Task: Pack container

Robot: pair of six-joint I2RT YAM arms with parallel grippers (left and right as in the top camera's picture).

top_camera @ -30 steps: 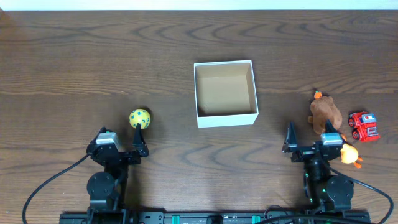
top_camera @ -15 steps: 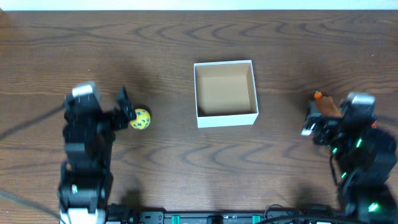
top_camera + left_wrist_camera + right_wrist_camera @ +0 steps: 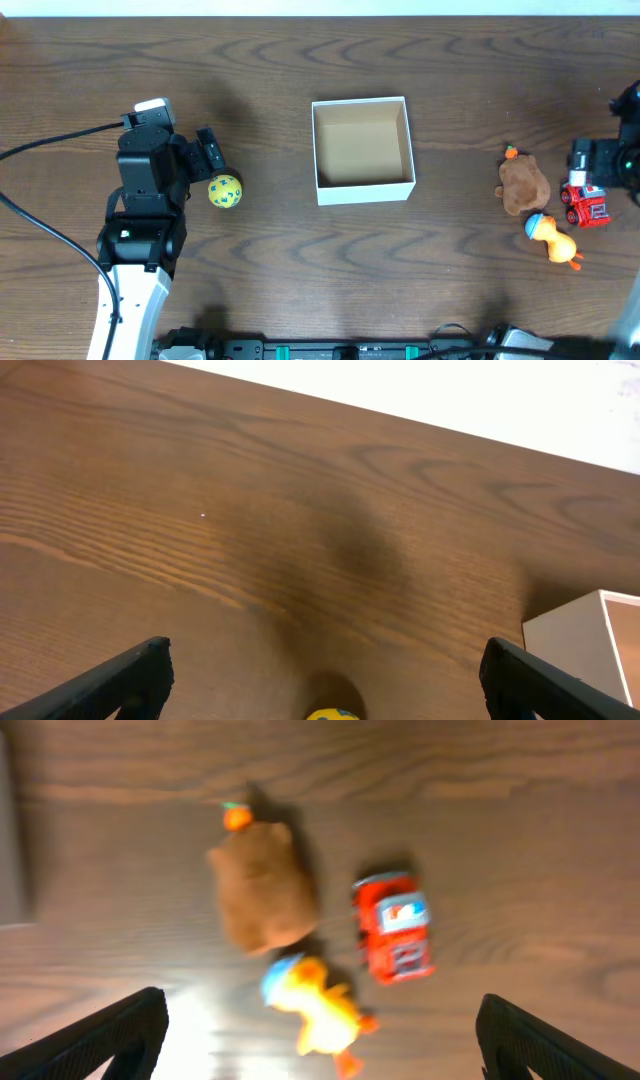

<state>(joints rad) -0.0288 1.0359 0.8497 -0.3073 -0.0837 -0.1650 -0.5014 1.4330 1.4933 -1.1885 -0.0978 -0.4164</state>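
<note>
Container (image 3: 366, 190) sits at the centre of the bench (image 3: 300, 60) in the overhead view, open side up, nothing inside it. The yellow ball (image 3: 225, 191) lies well to its left. The left gripper (image 3: 212, 170) hangs just above and left of that ball, pointing toward the top of the frame, with ball and box in different directions from it. At the right, a brown plush (image 3: 522, 185), a duck (image 3: 552, 237) and a red truck (image 3: 585, 203) cluster together, apart from the box. The right gripper (image 3: 592, 160) is half cut off by the frame edge, just above the truck.

In the left wrist view, the left gripper (image 3: 325, 650) has its jaws spread wide and empty, one at each lower corner. A sliver of the ball (image 3: 328, 713) shows at the bottom edge, centred between them but behind the tips. A corner of the container (image 3: 590, 635) shows at the right edge, ahead and to the right.

The right wrist view is blurred. The right gripper (image 3: 320, 1005) also has its jaws released and far apart. The plush (image 3: 262, 890), truck (image 3: 393, 925) and duck (image 3: 310, 1000) all lie inside the span. The truck's long axis runs nearly top to bottom of the frame, across the line between the jaws.

By my reading, each arm is nearest its own side's toys. The left needs mostly a drop onto the ball, then a carry rightward.
</note>
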